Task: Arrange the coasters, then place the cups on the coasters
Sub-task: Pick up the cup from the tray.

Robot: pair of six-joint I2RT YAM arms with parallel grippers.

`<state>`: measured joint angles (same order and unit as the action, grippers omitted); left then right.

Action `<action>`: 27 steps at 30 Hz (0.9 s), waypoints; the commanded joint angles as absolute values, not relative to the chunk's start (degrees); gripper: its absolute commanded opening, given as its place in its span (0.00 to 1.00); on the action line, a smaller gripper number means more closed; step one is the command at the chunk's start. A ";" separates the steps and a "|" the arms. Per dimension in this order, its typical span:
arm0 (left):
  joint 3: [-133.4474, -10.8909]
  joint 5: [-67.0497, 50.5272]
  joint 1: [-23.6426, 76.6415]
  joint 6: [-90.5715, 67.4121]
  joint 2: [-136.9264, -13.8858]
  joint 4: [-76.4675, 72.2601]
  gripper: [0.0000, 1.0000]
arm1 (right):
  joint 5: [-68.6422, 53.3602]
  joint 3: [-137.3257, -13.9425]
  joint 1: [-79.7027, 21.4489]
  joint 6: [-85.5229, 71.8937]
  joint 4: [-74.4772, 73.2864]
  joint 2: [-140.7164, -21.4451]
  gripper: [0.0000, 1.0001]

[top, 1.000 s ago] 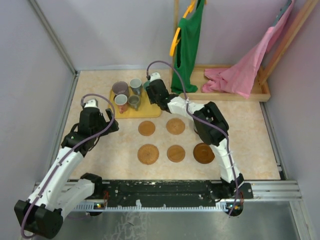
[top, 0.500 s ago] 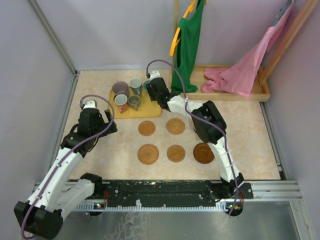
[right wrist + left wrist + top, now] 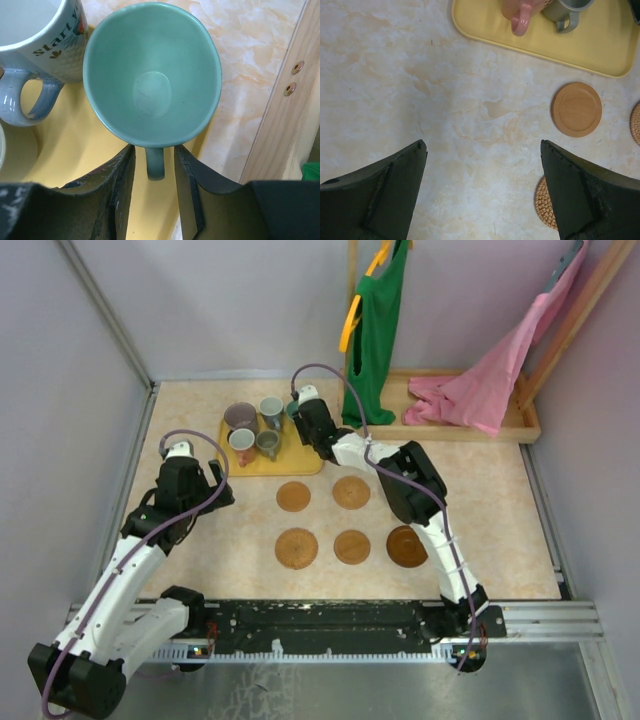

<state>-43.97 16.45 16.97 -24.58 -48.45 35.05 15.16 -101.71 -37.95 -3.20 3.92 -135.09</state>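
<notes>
Right claw (image 3: 154, 150): you have it at the back right corner of the yellow tray (image 3: 300, 462), one finger on each side of the handle of the teal cup (image 3: 152, 75). A thin gap shows on both sides, so the fingers stand apart and pinch nothing.
Left claw (image 3: 482, 150): your other claw is spread wide and carries nothing. It hangs over bare table (image 3: 395, 75), in front of the tray's left end.
Teal cup: it stands upright on the tray at the right edge, mouth up, with its handle pointing toward your right wrist camera.
Other cups: four stand on the tray to the left of the teal one. The lettered cup (image 3: 35, 30) with the blue handle is just beside it. The purple cup (image 3: 240, 417), the pink-handled cup (image 3: 520, 15) and the grey cup (image 3: 567, 10) are further left.
Coasters (image 3: 351, 492): you can see five flat on the table in front of the tray, two in the back row and three in the front row, set apart from one another. The smooth wooden coaster (image 3: 576, 109) lies nearest the tray, and a woven coaster (image 3: 547, 202) lies nearer you.
Back right: a green shirt (image 3: 378, 330) hangs from a rail, and a pink cloth (image 3: 480, 390) lies in a wooden tray (image 3: 525, 425).
</notes>
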 commanded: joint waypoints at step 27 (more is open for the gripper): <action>-42.88 16.35 16.61 -24.37 -46.24 35.37 1.00 | 15.69 -97.58 -38.35 -4.46 8.71 -124.28 0.00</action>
<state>-43.48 16.45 16.97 -24.58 -47.66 35.18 14.81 -98.56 -38.00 -4.16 5.54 -132.99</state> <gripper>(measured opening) 0.997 0.099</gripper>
